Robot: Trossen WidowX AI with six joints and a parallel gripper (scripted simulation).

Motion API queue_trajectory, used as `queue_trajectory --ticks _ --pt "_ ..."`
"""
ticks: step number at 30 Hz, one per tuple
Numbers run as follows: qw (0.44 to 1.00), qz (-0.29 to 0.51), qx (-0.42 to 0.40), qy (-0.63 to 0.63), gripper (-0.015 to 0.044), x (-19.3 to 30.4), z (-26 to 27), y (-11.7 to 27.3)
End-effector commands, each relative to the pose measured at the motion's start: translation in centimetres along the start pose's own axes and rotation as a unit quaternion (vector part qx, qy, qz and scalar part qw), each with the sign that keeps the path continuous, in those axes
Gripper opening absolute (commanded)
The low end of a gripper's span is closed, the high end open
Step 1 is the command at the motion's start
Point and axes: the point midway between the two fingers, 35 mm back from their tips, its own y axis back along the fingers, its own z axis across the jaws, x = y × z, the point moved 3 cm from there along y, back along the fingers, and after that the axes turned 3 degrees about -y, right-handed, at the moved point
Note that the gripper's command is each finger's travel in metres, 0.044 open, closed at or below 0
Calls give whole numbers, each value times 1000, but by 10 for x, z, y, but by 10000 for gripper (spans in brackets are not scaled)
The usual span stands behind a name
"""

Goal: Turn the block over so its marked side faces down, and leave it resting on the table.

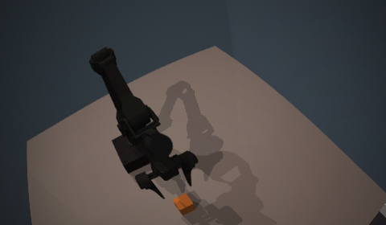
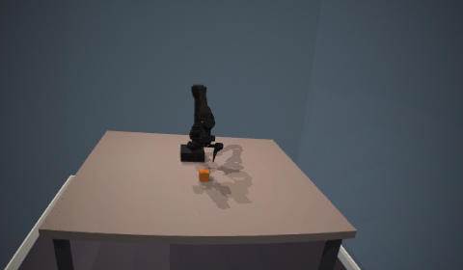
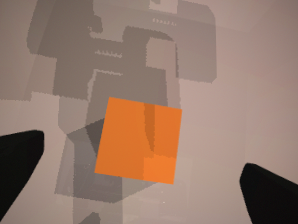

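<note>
- the gripper was spread wide with nothing between its two dark fingers. i think it was kept wide so the block could fit in the gap when it came down.
- the orange block sat on the table, apart from the fingers and not touching them. in the wrist view it lay near the middle, with one finger at about 8 o'clock from it and the other at about 4 o'clock.
- in the top view the block was at about 5 o'clock from the arm's black base, just past the finger tips.
- the gripper hung above the table and pointed down at the block. i think that was so it could look at the block and line up on it.
- one darker line showed on the block's top face. it may be the mark or only a shadow; i could not tell.
- if that was the mark, the turn-over was not done yet, and the block would need to be pinched and rolled.
- the arm was bent over its base, so the gripper stayed close in front of it.
- count: one arm, one gripper, two fingers, one block, one table.
- many grey shadows of the arm lay on the table around the block; they were only shadows, not things.
</note>
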Motion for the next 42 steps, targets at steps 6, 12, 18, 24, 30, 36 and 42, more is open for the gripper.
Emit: queue_trajectory --ticks 6,12,18,24,30,36,42 --pt "995 101 3 0 440 -23 2 3" --pt "979 204 8 0 440 -45 3 2" --pt "965 262 10 -1 440 -56 4 2" --pt "965 262 10 -1 440 -38 3 -29" --pt "965 262 10 -1 440 -32 3 -37" --pt "965 262 11 -1 440 -29 2 -43" --pt "965 262 11 -1 440 -24 2 -52"
